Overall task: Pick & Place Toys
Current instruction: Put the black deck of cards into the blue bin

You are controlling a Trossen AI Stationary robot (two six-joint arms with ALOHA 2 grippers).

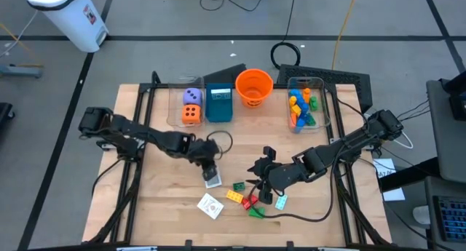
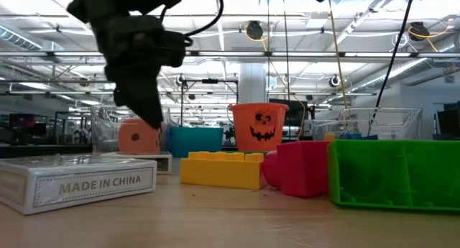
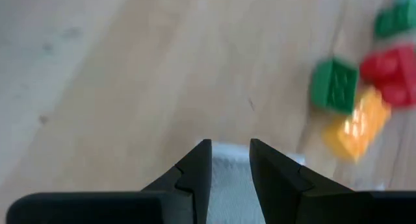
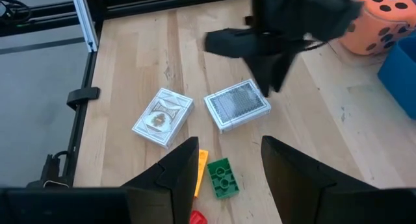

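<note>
The left tool (image 1: 210,171) hangs just over the flat white card box (image 1: 212,180) on the wooden tabletop (image 1: 160,200), its jaws narrowly parted and empty, so descending off-centre could push the box aside instead of straddling it.

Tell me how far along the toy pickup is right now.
Partly done. The bin by the right arm already holds bricks, and the other bin holds two dice. In hand: the left gripper is over one card box, not yet gripping it; the right gripper hangs open above the loose bricks. Left: those bricks and both card boxes, including the second.
</note>
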